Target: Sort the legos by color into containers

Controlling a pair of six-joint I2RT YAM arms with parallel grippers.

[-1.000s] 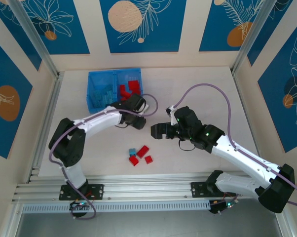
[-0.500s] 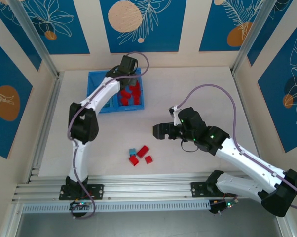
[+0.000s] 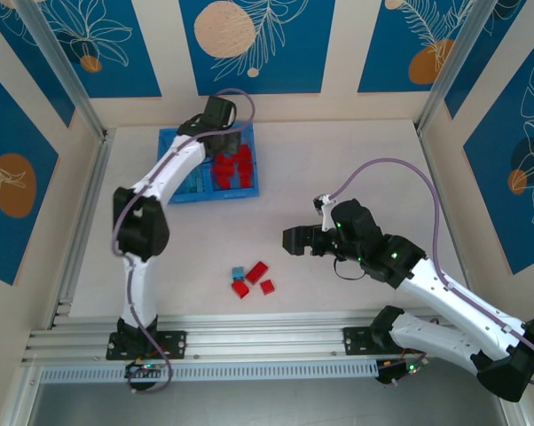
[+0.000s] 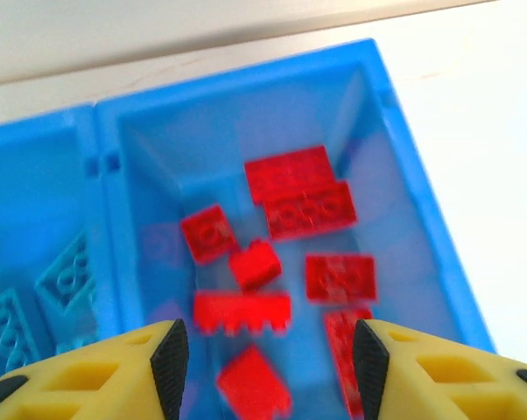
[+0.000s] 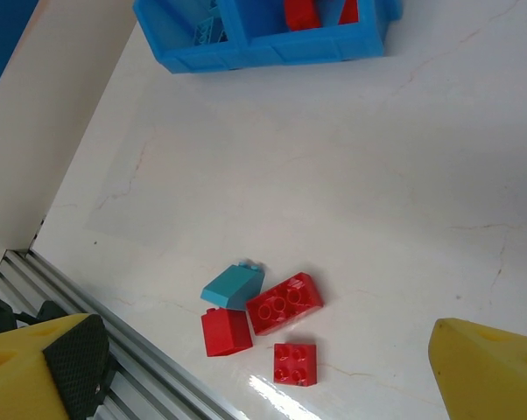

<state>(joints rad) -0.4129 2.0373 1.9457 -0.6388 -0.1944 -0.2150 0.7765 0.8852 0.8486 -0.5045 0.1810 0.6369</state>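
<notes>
Two fingers of the left gripper (image 4: 265, 346) are seen apart, nothing clamped, above the right compartment (image 4: 412, 201) of the bin (image 3: 171, 142) (red legos (image 4: 309, 206) lie inside); light blue legos (image 4: 66, 271) are kept in the left compartment (image 4: 36, 166). The right gripper (image 3: 292, 240) is spread wide, empty, over three loose red bricks (image 5: 284, 304) and one loose blue brick (image 5: 232, 284) on the table (image 5: 377, 175)

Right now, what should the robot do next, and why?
Probably bring the right arm down, its jaws wide open, onto the light blue lego: it and three red legos lie loose on the table, outside the bin.
</notes>
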